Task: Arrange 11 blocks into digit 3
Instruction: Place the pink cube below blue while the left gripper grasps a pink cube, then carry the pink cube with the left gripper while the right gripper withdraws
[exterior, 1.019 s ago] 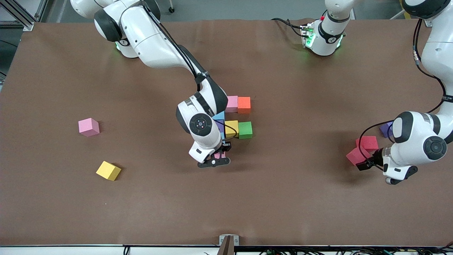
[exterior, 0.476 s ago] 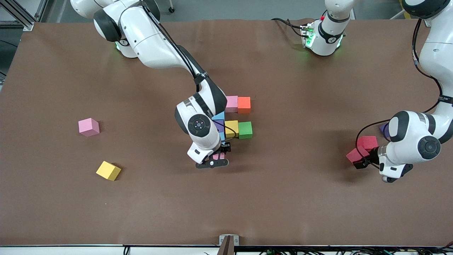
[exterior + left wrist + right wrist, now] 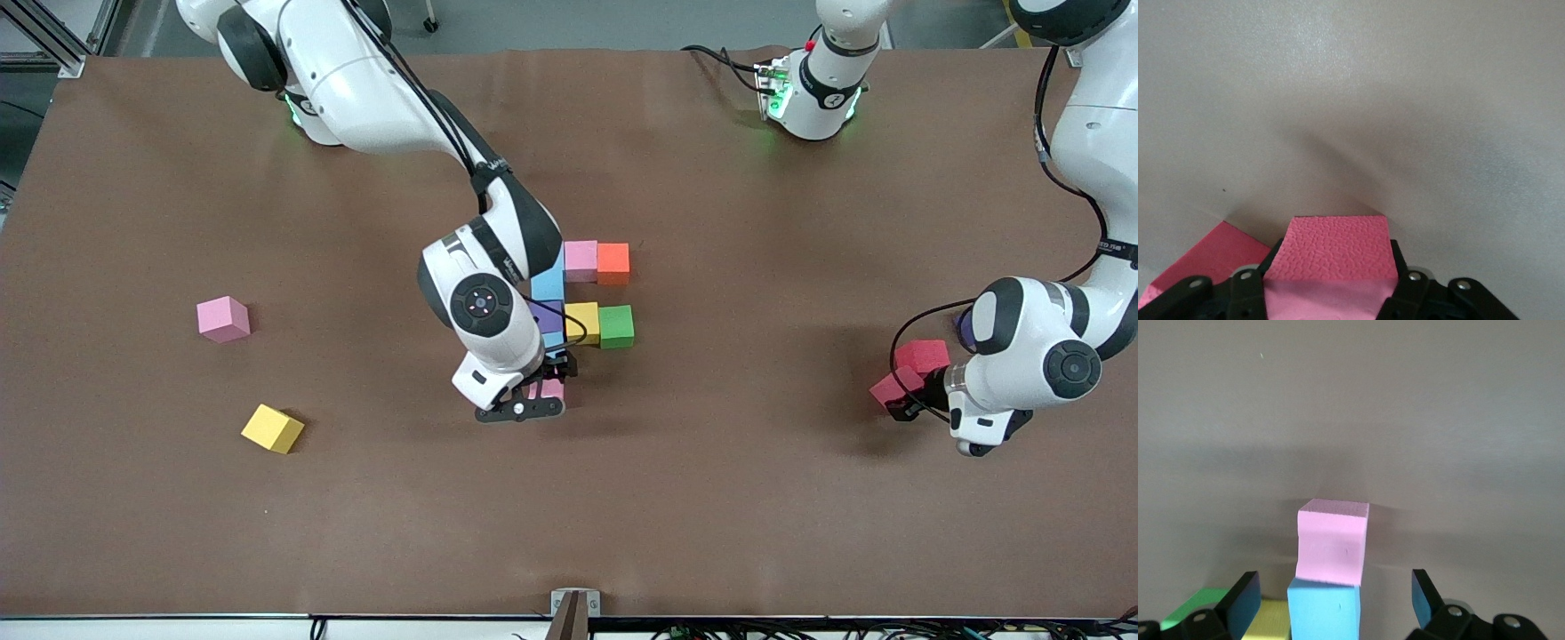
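The partial digit lies mid-table: pink, orange, light blue, purple, yellow and green blocks. A pink block lies at the end nearer the camera. My right gripper hangs open over that pink block and a light blue block, touching neither. My left gripper is closing on a red block that rests on the table; it fills the jaws in the left wrist view. A second red block sits beside it.
A loose pink block and a loose yellow block lie toward the right arm's end of the table. A purple block is mostly hidden by the left arm. The table's front edge is far from both grippers.
The right hand has shifted slightly toward the right arm's end, baring more of the pink block. The left gripper has moved in onto the red block.
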Robot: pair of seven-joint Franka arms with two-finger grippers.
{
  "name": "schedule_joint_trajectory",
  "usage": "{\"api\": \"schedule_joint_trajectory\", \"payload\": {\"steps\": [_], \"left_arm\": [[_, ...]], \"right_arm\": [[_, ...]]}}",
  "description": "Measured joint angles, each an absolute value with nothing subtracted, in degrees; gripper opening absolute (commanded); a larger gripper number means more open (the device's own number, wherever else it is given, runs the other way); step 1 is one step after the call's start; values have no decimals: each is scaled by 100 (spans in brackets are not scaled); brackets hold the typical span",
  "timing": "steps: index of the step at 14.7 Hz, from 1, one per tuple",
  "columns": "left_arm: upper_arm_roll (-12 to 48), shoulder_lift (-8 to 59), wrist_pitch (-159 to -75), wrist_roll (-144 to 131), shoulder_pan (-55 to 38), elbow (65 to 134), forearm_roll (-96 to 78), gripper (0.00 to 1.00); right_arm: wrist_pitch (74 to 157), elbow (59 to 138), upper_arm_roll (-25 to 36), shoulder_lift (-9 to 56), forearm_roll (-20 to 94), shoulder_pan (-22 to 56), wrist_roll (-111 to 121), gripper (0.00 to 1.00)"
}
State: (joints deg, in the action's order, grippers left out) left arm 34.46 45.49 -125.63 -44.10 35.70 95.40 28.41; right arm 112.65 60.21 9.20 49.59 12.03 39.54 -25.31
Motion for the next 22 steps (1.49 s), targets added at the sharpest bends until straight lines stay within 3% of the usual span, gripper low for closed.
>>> {"api": "schedule_joint_trajectory", "payload": {"steps": [7,15,22], "left_arm": [[3816,4446,-12627,-5566,3353,9364,2841,14],[3730,4461,-12629,-8522,2024,8898,2841,14],[3706,4539,-12630,-9501,1479,8588,2655,14]], "right_arm": [[9112,6111,1060,3498,1201,2986,-1947,100],[9001,8208,1094,1674,1077,1525,-523,100],[9023,8735,1097,1112,529,677,297,100]]}}
